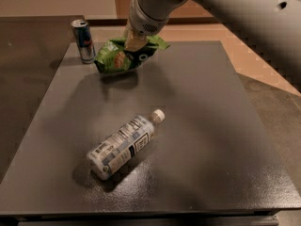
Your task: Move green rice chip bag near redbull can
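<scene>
The green rice chip bag [118,56] hangs just above the dark grey table [202,126], at the far left part. My gripper [135,43] comes down from the upper right and is shut on the bag's top edge. The redbull can [84,40] stands upright at the table's far left corner, a short gap to the left of the bag. The bag casts a shadow on the table below it.
A clear plastic bottle [123,144] with a white label and white cap lies on its side in the near middle of the table. My large grey arm [225,8] crosses the upper right. A tan floor lies beyond the table's right edge.
</scene>
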`<action>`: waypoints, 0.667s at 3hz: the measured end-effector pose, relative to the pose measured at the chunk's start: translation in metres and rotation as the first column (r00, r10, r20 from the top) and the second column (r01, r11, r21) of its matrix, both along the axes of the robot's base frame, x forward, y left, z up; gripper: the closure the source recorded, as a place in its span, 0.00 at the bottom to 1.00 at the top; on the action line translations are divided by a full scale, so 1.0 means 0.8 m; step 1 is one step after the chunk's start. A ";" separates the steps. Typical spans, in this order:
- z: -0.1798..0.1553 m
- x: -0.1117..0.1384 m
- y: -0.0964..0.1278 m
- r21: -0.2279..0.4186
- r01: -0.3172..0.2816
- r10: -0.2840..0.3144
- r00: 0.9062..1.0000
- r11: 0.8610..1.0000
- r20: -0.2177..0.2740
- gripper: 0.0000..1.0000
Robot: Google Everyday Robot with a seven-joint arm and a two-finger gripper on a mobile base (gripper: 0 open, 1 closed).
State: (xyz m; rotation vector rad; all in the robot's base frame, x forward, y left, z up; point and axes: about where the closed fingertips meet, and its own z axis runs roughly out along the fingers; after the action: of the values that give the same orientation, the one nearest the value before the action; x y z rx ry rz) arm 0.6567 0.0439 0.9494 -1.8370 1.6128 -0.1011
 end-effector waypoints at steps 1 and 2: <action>-0.009 0.011 0.040 0.015 -0.034 0.034 0.999 0.999 0.017 1.00; -0.022 0.017 0.069 0.011 -0.066 0.066 0.998 0.998 0.020 0.82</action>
State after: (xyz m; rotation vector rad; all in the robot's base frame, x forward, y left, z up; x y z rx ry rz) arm 0.6700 0.0993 0.9319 -1.8725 1.5341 -0.0800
